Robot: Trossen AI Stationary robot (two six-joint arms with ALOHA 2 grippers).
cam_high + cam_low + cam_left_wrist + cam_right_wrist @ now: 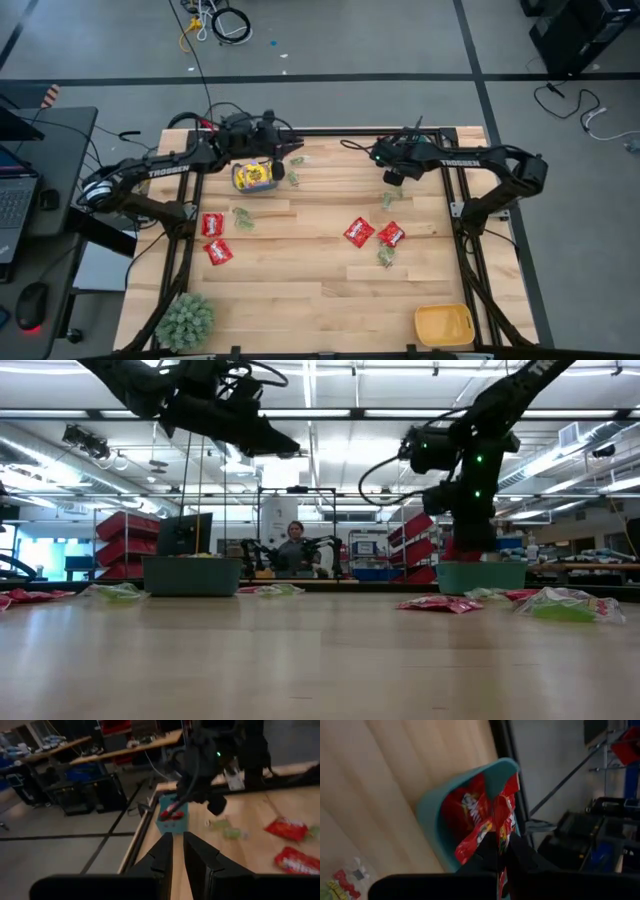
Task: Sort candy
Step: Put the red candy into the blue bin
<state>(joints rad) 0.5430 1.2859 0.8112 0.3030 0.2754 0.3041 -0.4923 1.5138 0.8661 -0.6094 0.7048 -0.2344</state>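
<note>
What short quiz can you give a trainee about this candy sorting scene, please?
1. True or false: the right gripper holds a yellow packet.
2. The bin below that gripper is: A teal, B orange, C white.
3. How many red packets lie loose on the table in the high view?
Key: 1 false, its packet is red; 2 A; 3 four.

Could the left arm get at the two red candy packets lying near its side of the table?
Probably yes. The two red packets lie flat on open wood on the left arm's side with nothing over them. The left gripper is up by the bin of yellow candy, holding nothing visible.
</note>
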